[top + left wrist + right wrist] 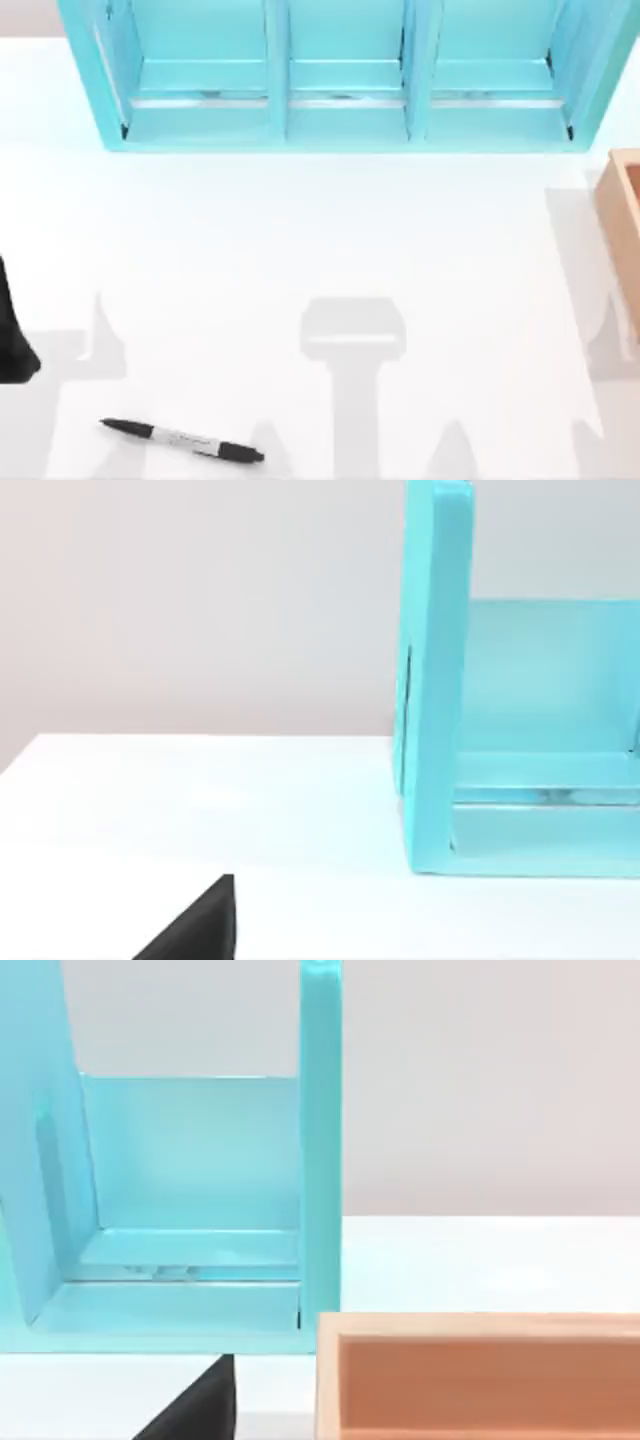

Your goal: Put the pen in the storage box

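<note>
The pen point(182, 440) lies flat on the white table near the front left, black with a pale label band, its tapered tip pointing left. At the table's right edge stands the storage box point(625, 225), tan with thick walls and cut off by the picture; the right wrist view looks into its open storage box interior point(480, 1380). My left arm point(12, 330) is a dark shape at the table's left edge, well behind the pen and apart from it. A black corner of my left gripper point(195, 930) shows in the left wrist view, and a black corner of my right gripper point(195, 1405) in the right wrist view.
A big turquoise shelf unit point(340, 75) with three compartments spans the back of the table. Its end wall point(320, 1150) stands close behind the storage box. Bare white tabletop point(330, 240) stretches between the pen and the box.
</note>
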{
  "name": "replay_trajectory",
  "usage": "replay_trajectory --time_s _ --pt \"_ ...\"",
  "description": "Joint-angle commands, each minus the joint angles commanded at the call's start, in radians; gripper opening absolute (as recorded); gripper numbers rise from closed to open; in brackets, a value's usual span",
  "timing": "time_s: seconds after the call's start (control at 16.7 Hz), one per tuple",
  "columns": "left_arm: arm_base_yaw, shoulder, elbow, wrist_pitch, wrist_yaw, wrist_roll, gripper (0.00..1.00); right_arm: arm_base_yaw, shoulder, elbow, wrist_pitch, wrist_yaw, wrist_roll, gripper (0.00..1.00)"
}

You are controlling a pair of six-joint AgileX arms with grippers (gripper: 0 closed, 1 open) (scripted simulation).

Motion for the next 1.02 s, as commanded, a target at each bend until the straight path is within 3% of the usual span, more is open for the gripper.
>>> replay_trajectory --time_s 0.24,0.48,1.02 --pt "0.000 0.000 0.000 0.000 0.000 0.000 1.00 0.013 0.024 0.023 -0.016 -0.007 0.001 1.00" --pt "0.000 0.000 0.000 0.000 0.000 0.000 1.00 0.094 0.184 0.173 -0.124 -0.046 0.003 1.00" --pt "0.000 0.000 0.000 0.000 0.000 0.000 1.00 0.414 0.974 0.814 -0.663 -0.141 -0.026 1.00"
